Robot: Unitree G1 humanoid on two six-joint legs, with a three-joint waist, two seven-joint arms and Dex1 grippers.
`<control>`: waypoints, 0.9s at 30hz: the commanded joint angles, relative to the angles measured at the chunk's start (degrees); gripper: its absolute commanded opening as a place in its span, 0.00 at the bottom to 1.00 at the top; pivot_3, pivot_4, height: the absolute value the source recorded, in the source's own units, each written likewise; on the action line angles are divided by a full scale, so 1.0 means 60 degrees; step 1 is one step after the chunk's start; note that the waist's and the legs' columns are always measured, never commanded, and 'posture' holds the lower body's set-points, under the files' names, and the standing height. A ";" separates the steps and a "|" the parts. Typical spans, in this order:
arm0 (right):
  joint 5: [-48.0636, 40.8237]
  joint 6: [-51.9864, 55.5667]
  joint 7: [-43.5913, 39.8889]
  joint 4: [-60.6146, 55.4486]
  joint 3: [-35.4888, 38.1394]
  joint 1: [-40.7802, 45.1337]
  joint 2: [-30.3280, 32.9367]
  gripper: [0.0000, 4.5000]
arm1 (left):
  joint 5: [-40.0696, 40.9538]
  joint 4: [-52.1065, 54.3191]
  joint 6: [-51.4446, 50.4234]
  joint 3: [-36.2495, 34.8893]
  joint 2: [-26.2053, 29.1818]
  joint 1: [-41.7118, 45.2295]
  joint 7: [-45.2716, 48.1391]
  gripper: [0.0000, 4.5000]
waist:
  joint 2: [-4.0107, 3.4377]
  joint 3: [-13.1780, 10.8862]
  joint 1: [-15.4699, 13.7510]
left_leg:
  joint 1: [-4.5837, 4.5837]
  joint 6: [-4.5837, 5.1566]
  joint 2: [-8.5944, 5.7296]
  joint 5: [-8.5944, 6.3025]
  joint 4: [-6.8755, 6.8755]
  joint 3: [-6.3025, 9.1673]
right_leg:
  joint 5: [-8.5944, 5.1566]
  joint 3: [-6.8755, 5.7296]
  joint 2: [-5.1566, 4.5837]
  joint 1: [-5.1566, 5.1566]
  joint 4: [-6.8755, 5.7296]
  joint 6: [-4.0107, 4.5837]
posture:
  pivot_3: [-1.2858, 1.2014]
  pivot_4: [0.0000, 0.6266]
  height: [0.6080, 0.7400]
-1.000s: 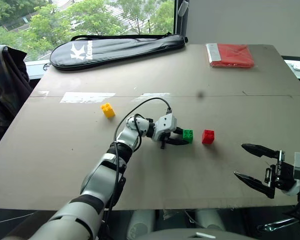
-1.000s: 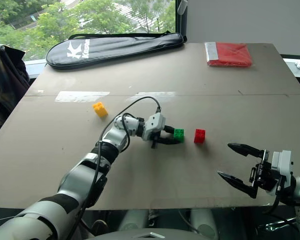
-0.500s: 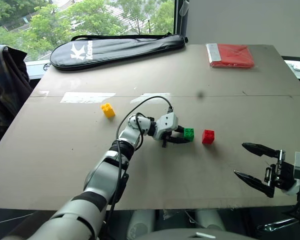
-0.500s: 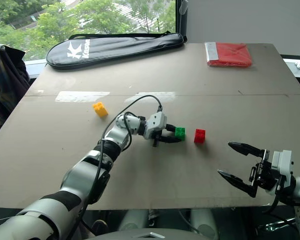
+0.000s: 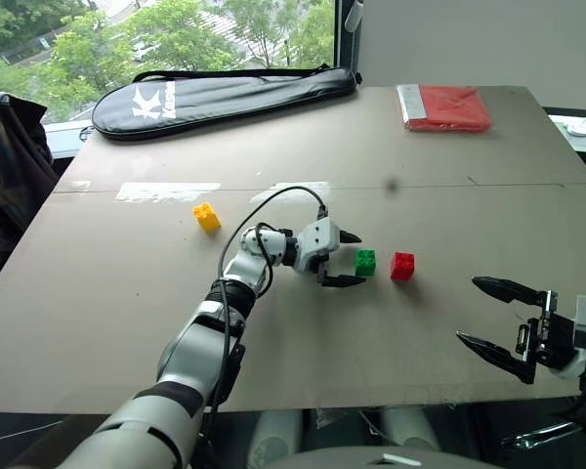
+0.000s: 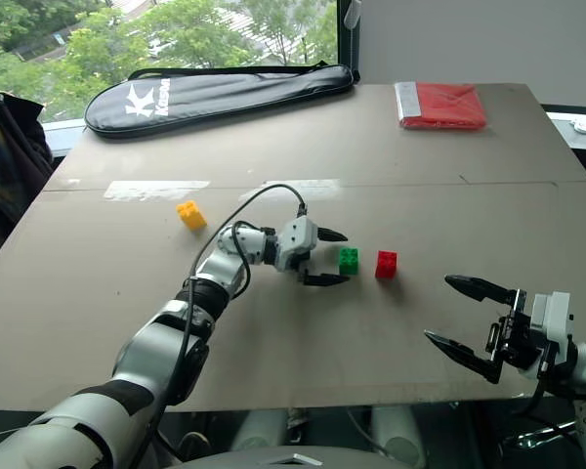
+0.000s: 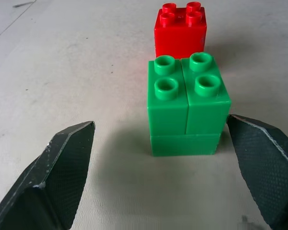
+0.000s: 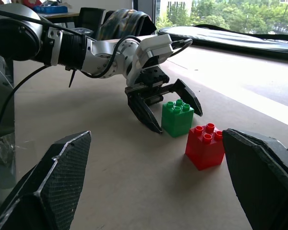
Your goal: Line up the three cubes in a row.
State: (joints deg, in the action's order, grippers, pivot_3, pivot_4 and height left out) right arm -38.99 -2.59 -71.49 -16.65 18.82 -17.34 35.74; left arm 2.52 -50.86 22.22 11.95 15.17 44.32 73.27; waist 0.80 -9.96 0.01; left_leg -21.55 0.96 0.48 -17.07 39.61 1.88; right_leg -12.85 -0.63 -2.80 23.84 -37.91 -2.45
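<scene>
The green cube [image 5: 365, 261] stands on the table just left of the red cube [image 5: 402, 265], with a small gap between them. My left gripper [image 5: 351, 259] is open, one finger on each side of the green cube [image 7: 187, 103] without touching it. The red cube [image 7: 180, 29] sits directly behind the green one in the left wrist view. Farther left on the table, the yellow cube [image 5: 206, 216] stands apart from the other two. Near the table's front right edge, my right gripper [image 5: 469, 311] hangs open and empty, with both cubes [image 8: 177, 117] in front of it.
A black racket bag [image 5: 225, 93] lies along the far left of the table [image 5: 469, 195]. A flat red folded packet [image 5: 447, 107] lies at the far right corner. A dark garment [image 5: 10, 166] hangs beside the table's left edge.
My left gripper was shut on the green cube and has opened, leaving it standing beside the red cube. The right gripper has stayed still.
</scene>
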 commanded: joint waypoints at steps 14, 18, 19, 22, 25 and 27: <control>-0.0549 0.0697 -0.0069 0.0890 -0.0599 0.2213 -0.0302 1.00 | 0.1796 1.0268 -0.4992 -0.4908 0.1444 -0.6523 -0.6793 0.99 | -0.0009 -0.0021 -0.0099 | 0.0017 -0.0003 0.0013 0.0002 -0.0009 0.0018 | 0.0015 0.0023 -0.0053 -0.0007 0.0019 0.0017 | 0.52 0.24 0.70; -0.0463 0.0675 -0.0340 0.1378 -0.0781 0.2743 -0.0347 1.00 | 0.0830 1.0512 -0.5585 -0.4714 0.0670 -0.6679 -0.8897 0.99 | -0.0005 -0.0022 -0.0173 | 0.0028 -0.0003 -0.0002 0.0002 -0.0009 0.0020 | 0.0017 0.0021 -0.0050 -0.0020 0.0014 0.0017 | 0.52 0.24 0.70; -0.0444 0.0681 -0.0391 0.1484 -0.0811 0.2875 -0.0355 1.00 | 0.0622 1.0479 -0.5752 -0.4548 0.0469 -0.6660 -0.9252 0.99 | -0.0005 -0.0022 -0.0155 | 0.0028 -0.0003 -0.0004 0.0002 -0.0009 0.0020 | 0.0018 0.0021 -0.0050 -0.0020 0.0015 0.0017 | 0.52 0.24 0.70; -0.0366 0.0653 -0.0569 0.1780 -0.0886 0.3204 -0.0391 1.00 | -0.0222 0.9991 -0.6195 -0.3942 -0.0135 -0.6360 -1.0416 0.99 | -0.0001 -0.0022 -0.0145 | 0.0028 -0.0004 -0.0013 0.0002 -0.0009 0.0015 | 0.0020 0.0028 -0.0052 -0.0020 0.0015 0.0015 | 0.52 0.24 0.70; -0.0293 0.0610 -0.0648 0.1967 -0.0904 0.3387 -0.0416 1.00 | -0.0799 0.9252 -0.6477 -0.3730 -0.0708 -0.5816 -1.1679 0.99 | 0.0002 -0.0023 -0.0145 | 0.0026 -0.0004 -0.0021 0.0002 -0.0009 0.0021 | 0.0021 0.0019 -0.0050 -0.0020 0.0012 0.0015 | 0.52 0.24 0.70; -0.0269 0.0583 -0.0669 0.2025 -0.0892 0.3446 -0.0410 1.00 | -0.1119 0.8799 -0.6485 -0.3717 -0.0942 -0.5464 -1.2379 0.99 | 0.0002 -0.0023 -0.0139 | 0.0027 -0.0004 -0.0021 0.0002 -0.0009 0.0023 | 0.0022 0.0017 -0.0045 -0.0019 0.0006 0.0016 | 0.52 0.24 0.70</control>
State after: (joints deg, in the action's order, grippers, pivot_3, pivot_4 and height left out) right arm -40.52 1.81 -74.86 -3.79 12.62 2.76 33.27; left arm -2.12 3.06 -16.92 -10.38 9.64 10.18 3.05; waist 0.81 -10.10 -0.83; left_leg -21.36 0.94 0.36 -17.06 39.55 2.02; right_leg -12.72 -0.53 -3.07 23.73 -37.89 -2.36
